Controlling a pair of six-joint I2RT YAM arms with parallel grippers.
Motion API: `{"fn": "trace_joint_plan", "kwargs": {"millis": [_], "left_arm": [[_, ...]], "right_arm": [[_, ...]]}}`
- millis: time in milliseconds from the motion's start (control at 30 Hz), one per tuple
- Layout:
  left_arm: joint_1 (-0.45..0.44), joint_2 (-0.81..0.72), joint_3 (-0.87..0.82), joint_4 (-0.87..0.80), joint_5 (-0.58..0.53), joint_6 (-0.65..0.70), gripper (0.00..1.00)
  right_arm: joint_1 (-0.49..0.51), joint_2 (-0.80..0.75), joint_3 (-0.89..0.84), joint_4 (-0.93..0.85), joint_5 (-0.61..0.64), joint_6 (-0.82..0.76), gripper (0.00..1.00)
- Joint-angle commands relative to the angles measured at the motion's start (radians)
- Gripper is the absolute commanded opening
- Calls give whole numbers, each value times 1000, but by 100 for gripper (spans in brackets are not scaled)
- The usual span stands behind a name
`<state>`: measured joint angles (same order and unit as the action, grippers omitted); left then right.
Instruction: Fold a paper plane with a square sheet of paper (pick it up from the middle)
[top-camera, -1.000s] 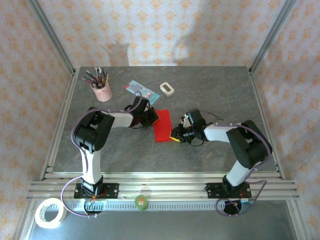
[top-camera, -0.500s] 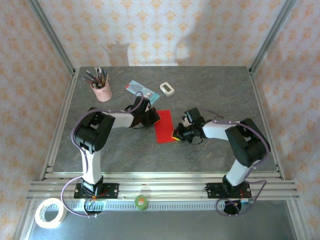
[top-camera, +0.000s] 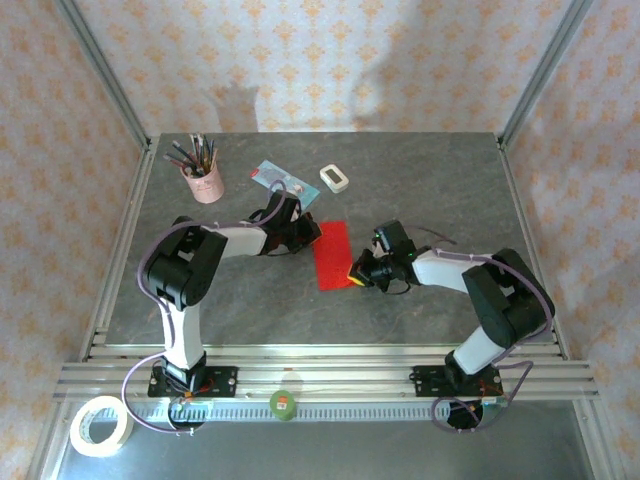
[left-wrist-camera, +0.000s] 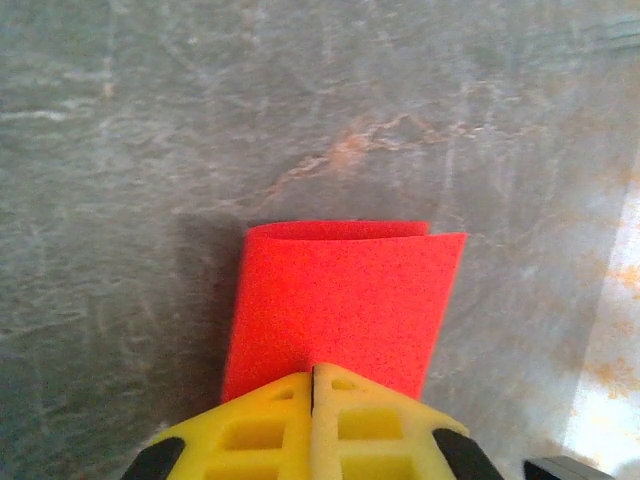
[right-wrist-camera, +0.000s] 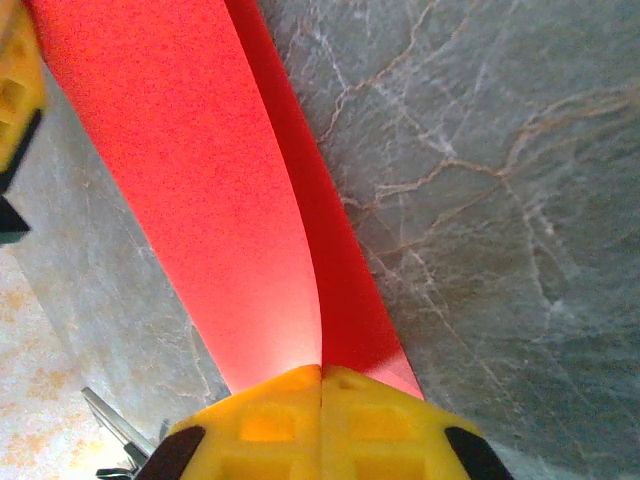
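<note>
Red square sheet of paper (top-camera: 333, 255) doubled over; left end effector (left-wrist-camera: 312, 382) and right end effector (right-wrist-camera: 321, 382) clamp opposite ends, probably aligning layers.

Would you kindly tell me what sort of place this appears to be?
Most likely a robotics lab test cell: a grey stone-look table framed by aluminium rails, patterned backdrop walls around it, and a pink pencil cup.

Overhead, wrist close-ups; shared red paper (top-camera: 334, 255)
</note>
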<state>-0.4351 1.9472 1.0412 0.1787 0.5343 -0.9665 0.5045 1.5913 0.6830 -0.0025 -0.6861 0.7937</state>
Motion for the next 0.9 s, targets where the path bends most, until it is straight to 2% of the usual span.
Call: {"fn": "trace_joint_plan", "kwargs": {"millis": [0, 267, 500, 867], "left_arm": [[-1, 34, 14, -42, -26, 17, 4], [-3, 60, 31, -77, -30, 36, 4], [-3, 70, 31, -88, -27, 47, 4], [-4, 76, 29, -92, -23, 47, 4]], "right_arm": [[11, -22, -7, 33, -7, 22, 3], [14, -12, 31, 50, -57, 3, 5], [38, 58, 87, 114, -93, 14, 4], [76, 156, 127, 283, -46, 89, 0]]}}
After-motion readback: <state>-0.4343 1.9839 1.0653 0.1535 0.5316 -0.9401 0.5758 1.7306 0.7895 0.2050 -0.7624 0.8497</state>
